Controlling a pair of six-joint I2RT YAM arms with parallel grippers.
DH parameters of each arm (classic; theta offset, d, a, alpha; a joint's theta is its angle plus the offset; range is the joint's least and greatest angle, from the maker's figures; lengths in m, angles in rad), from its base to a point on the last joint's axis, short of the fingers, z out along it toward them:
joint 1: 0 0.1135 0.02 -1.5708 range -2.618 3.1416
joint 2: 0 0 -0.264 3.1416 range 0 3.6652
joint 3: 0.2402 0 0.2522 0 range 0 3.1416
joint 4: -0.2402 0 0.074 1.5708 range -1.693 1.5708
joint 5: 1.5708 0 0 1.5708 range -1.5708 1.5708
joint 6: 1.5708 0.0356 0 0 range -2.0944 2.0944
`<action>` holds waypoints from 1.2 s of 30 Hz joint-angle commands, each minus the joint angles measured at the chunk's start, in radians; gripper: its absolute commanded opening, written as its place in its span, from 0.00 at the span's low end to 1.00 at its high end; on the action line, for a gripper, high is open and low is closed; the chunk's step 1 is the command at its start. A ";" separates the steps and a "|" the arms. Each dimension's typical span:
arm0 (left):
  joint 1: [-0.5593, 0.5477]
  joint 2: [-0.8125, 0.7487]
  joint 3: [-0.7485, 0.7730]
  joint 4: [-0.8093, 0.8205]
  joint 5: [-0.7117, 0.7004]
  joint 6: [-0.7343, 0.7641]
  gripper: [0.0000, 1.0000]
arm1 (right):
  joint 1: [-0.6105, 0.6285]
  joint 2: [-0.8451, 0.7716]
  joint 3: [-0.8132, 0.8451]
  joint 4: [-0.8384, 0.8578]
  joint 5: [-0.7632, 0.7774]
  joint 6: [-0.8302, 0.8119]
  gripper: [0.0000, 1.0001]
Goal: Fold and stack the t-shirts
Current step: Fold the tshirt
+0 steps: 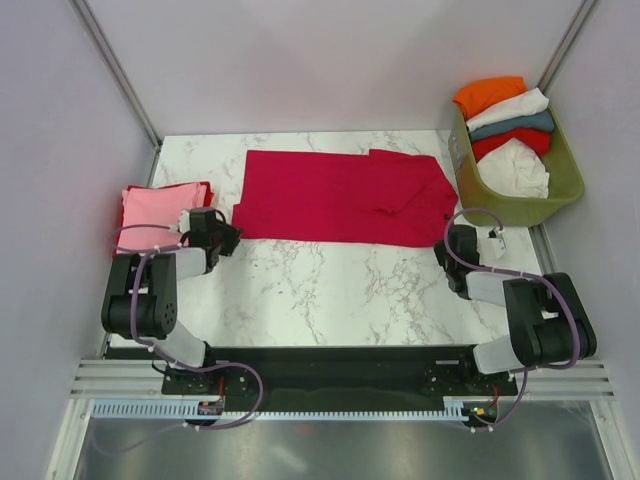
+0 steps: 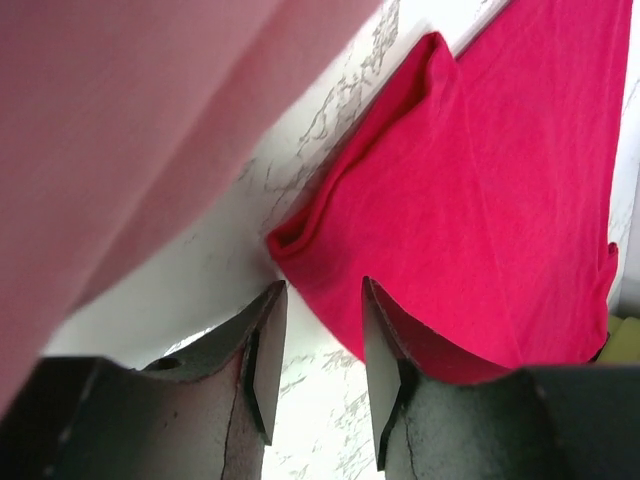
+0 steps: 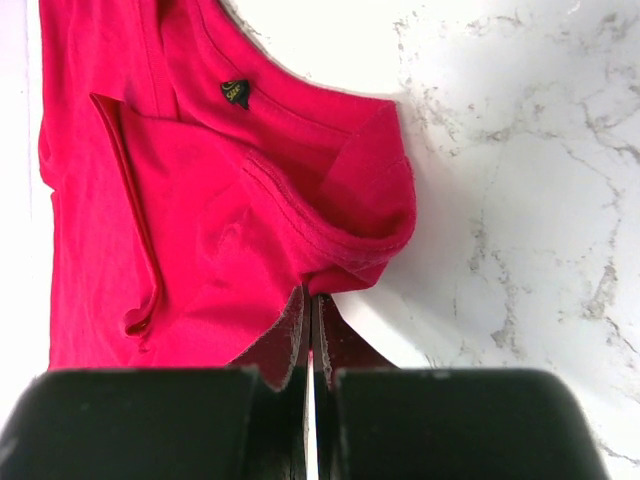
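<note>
The crimson t-shirt [image 1: 340,195] lies spread flat across the far half of the marble table, its collar end to the right. My left gripper [image 1: 228,240] stands open at the shirt's near left corner [image 2: 300,240]; the jaws [image 2: 324,285] frame the corner's edge, and the right finger sits against the cloth edge. My right gripper [image 1: 455,238] is shut, its tips [image 3: 312,295] pinching the bunched hem at the crimson t-shirt's [image 3: 200,200] near right corner, beside the collar. A folded pink t-shirt [image 1: 155,205] [image 2: 120,120] lies at the table's left edge on top of a red one.
An olive-green basket [image 1: 565,190] stands at the back right. It holds an orange shirt [image 1: 490,95], a white one [image 1: 510,108], a teal one [image 1: 520,125], a red one and another white one. Grey walls close in on both sides.
</note>
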 commanded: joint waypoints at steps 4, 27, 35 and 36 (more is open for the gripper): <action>-0.017 0.061 0.043 0.023 -0.052 -0.046 0.40 | 0.005 -0.035 -0.003 0.009 0.002 -0.012 0.00; -0.020 -0.184 0.020 -0.166 -0.057 0.013 0.02 | 0.006 -0.260 0.024 -0.252 0.080 -0.043 0.00; -0.018 -0.342 -0.150 -0.189 -0.034 0.051 0.02 | 0.008 -0.486 -0.084 -0.402 0.055 -0.051 0.00; -0.018 -0.354 -0.158 -0.190 -0.029 0.051 0.02 | 0.009 -0.513 -0.088 -0.413 0.060 -0.049 0.00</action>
